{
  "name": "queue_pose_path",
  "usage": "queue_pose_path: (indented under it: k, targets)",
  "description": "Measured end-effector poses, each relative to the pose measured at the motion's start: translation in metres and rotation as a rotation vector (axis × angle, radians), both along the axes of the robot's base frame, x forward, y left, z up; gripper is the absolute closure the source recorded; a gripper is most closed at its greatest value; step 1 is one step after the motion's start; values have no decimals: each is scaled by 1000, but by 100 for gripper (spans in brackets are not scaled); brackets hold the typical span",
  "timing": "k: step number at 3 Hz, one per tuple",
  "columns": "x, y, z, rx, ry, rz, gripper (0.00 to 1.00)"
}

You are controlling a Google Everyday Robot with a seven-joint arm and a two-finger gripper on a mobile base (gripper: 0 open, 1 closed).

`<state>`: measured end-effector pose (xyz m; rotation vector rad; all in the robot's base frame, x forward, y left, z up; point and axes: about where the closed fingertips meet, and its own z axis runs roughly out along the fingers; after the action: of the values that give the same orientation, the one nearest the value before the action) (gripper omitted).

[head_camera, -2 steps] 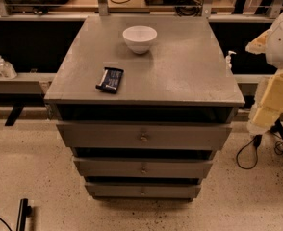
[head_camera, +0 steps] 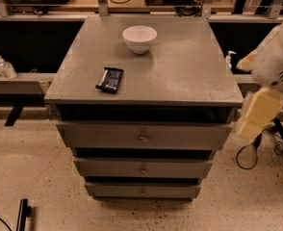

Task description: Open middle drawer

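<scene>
Three-drawer cabinet (head_camera: 189, 76) is facing the cam, so middle drawer (head_camera: 108, 168) is sitting at 6 o'clock, knob (head_camera: 143, 168) out front, not yet pulled. Gripper (head_camera: 259, 113) is hanging at 3 o'clock, well apart from it, prob. staging for the approach; it's open.

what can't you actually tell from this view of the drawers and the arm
- Middle drawer, camera view: the inside is hidden behind its front.
- Gripper, camera view, hanging to the right of the top drawer: its arm runs off the right edge, so the rest of the robot is cut off.
- Dark packet on the cabinet top, camera view: the label is too small to read.
</scene>
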<state>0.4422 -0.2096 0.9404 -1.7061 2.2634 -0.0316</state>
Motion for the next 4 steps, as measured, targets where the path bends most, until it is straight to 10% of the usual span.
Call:
queue_pose_path:
  k: [2, 4]
  targets:
    - [-27, 27, -126, 259, 113, -33, 0]
    - [-27, 30, -126, 240, 116, -16, 0]
